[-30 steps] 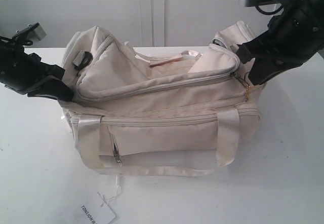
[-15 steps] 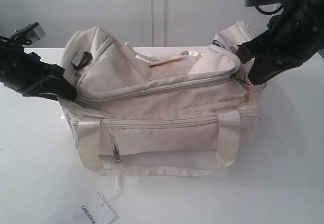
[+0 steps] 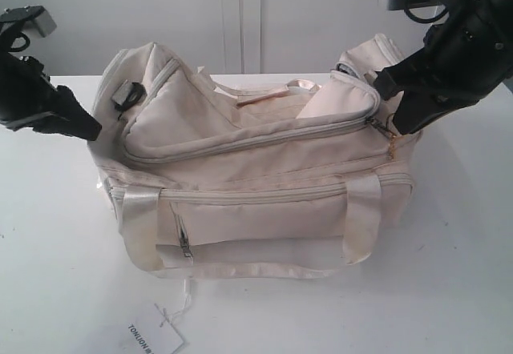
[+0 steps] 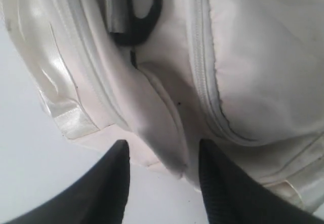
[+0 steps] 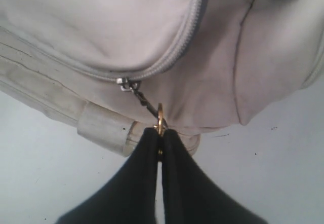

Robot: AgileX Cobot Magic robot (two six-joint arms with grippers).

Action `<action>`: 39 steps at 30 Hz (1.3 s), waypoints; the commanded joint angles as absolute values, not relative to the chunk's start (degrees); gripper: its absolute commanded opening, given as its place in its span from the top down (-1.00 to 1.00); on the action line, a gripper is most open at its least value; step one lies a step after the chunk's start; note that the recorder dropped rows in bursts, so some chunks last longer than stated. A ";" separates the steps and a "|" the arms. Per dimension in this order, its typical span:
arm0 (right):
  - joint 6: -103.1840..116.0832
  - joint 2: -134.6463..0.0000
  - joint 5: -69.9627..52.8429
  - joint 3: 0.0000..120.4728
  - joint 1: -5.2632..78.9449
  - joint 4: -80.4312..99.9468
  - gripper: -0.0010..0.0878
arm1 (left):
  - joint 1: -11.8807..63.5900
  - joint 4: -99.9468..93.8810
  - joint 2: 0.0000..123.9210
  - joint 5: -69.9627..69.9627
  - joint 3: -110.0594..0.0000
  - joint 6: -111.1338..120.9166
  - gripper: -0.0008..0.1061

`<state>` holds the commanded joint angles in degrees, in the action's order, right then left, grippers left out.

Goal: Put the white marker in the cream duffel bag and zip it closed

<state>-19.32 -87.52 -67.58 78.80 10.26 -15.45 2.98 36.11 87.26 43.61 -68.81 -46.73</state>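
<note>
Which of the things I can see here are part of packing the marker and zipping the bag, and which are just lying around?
Part of the job: cream duffel bag; gold ring zip pull, pinched in the shut right pincer; left pincer, open by the bag's end. The marker is not in view.
Lying about: paper tag with string, on the white table.

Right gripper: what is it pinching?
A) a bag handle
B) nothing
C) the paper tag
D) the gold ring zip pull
D: the right wrist view shows the right gripper shut on the gold ring zip pull of the cream duffel bag.
</note>
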 joint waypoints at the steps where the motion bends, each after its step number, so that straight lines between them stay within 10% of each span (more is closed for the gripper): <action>1: -19.32 -87.52 -67.58 78.80 10.26 -15.45 0.98 | 2.98 37.20 86.30 44.63 -68.81 -49.99 0.08; 39: -19.32 -87.52 -67.72 78.80 10.26 -15.45 0.98 | 39.23 49.25 86.20 33.85 -68.81 -85.65 0.08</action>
<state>-19.32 -87.52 -67.72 78.80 10.26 -15.45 39.23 49.25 86.20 33.85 -68.81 -85.65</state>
